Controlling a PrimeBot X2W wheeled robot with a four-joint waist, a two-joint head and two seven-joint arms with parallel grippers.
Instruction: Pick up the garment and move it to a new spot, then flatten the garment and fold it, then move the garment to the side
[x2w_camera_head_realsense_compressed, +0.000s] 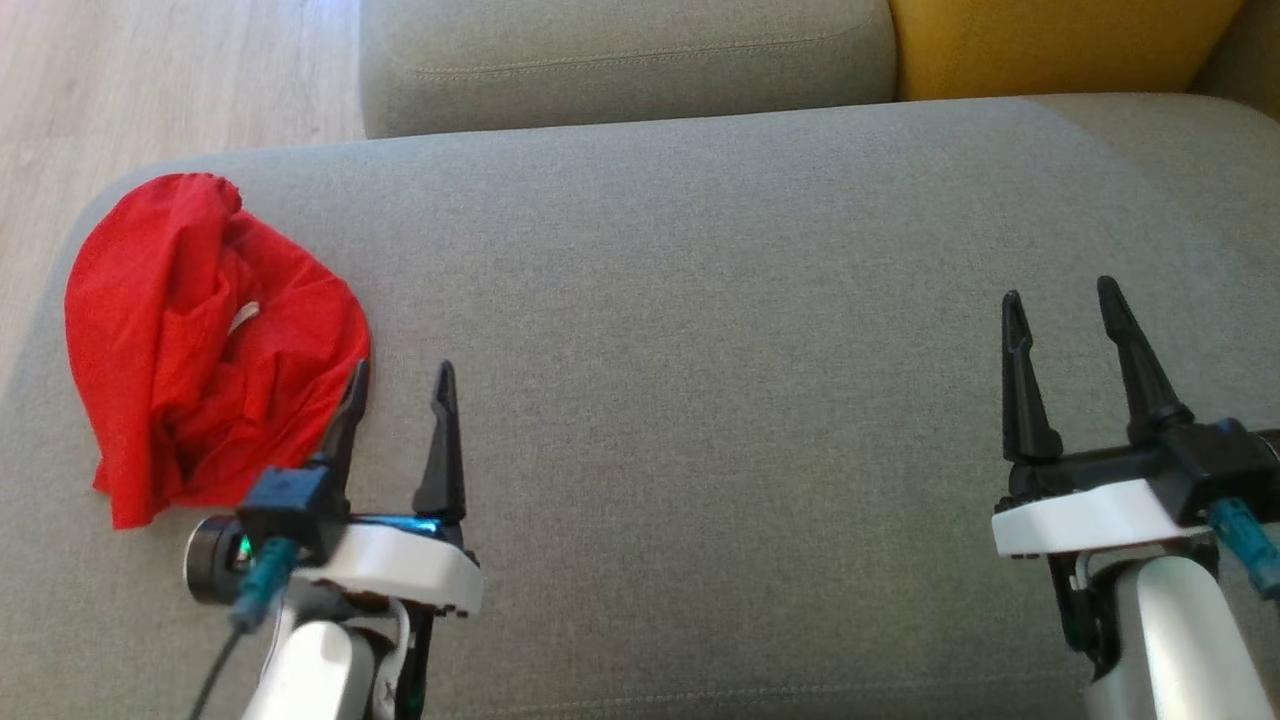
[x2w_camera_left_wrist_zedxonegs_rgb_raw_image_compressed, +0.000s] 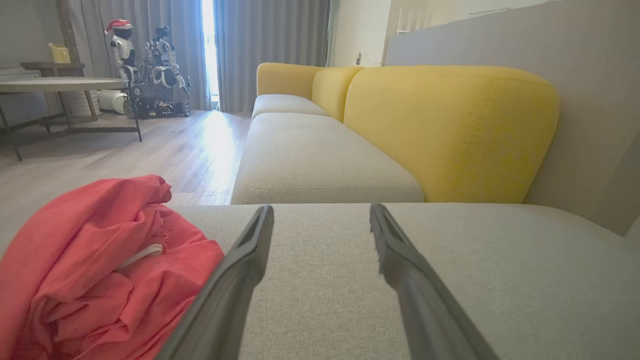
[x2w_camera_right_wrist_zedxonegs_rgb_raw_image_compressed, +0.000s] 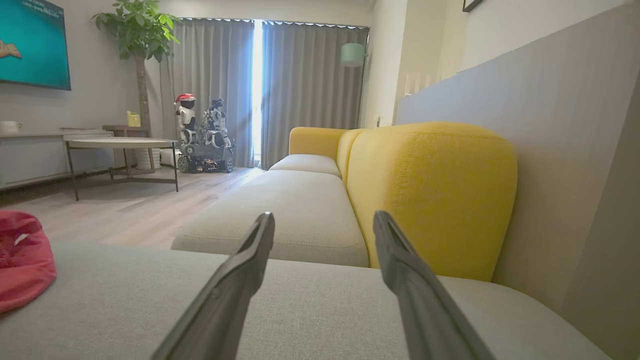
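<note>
On the left end of the grey sofa seat (x2w_camera_head_realsense_compressed: 700, 350), close to its rounded corner, lies one red garment (x2w_camera_head_realsense_compressed: 200, 340). It is crumpled into a loose, creased heap of thin cloth, with a small pale label (x2w_camera_head_realsense_compressed: 245, 318) showing in a fold. Its long axis runs from the near side of the seat toward the far side, with the rounded end away from the robot and a pointed corner nearest it. Two grippers are over the cushion. The left gripper (x2w_camera_head_realsense_compressed: 403, 370) sits just beside the heap's right edge, jaws spread wide and holding nothing; whether its left finger touches the cloth I cannot tell. The right gripper (x2w_camera_head_realsense_compressed: 1060, 292), well apart to the right, likewise has its jaws wide and empty.
</note>
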